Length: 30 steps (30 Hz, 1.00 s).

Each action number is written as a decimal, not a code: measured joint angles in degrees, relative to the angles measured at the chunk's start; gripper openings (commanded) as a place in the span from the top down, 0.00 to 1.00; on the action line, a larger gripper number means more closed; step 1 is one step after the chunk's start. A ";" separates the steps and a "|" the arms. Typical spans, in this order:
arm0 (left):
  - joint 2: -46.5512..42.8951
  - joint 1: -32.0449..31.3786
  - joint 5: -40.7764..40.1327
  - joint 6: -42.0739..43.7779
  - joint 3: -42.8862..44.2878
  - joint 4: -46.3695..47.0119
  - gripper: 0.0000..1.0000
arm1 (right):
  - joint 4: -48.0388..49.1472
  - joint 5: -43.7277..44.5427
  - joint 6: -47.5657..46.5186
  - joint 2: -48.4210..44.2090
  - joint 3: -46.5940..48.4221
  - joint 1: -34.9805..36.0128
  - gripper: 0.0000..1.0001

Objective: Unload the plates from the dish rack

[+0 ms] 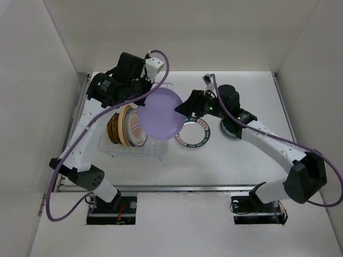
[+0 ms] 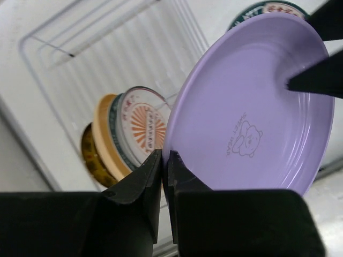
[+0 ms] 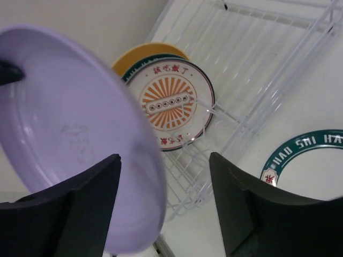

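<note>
My left gripper (image 1: 143,100) (image 2: 165,159) is shut on the rim of a lavender plate (image 1: 161,115) (image 2: 252,107), holding it tilted in the air above the dish rack (image 1: 140,150). My right gripper (image 1: 185,107) (image 3: 165,156) is open, and its fingers (image 2: 316,77) straddle the opposite rim of the lavender plate (image 3: 64,134) without closing on it. An orange sunburst plate (image 1: 136,128) (image 3: 169,104), a yellow-tan plate (image 1: 122,126) and a dark brown-gold plate (image 1: 112,128) stand on edge in the rack.
A white plate with a teal lettered rim (image 1: 195,134) (image 3: 305,152) lies flat on the table right of the rack. A teal patterned plate (image 1: 231,129) lies partly under my right arm. White walls enclose the table on three sides.
</note>
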 measured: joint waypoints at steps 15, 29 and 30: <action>1.42 1.57 5.16 -2.19 -0.92 -0.04 0.00 | 1.05 0.81 7.58 2.19 -1.53 -2.78 1.00; 3.50 1.60 -13.03 -3.02 -9.66 3.76 0.10 | -11.23 25.03 22.56 13.97 4.94 -21.62 1.00; 4.07 1.60 -12.15 -2.58 -10.71 3.76 0.11 | -11.96 25.83 23.21 16.52 6.51 -22.08 1.00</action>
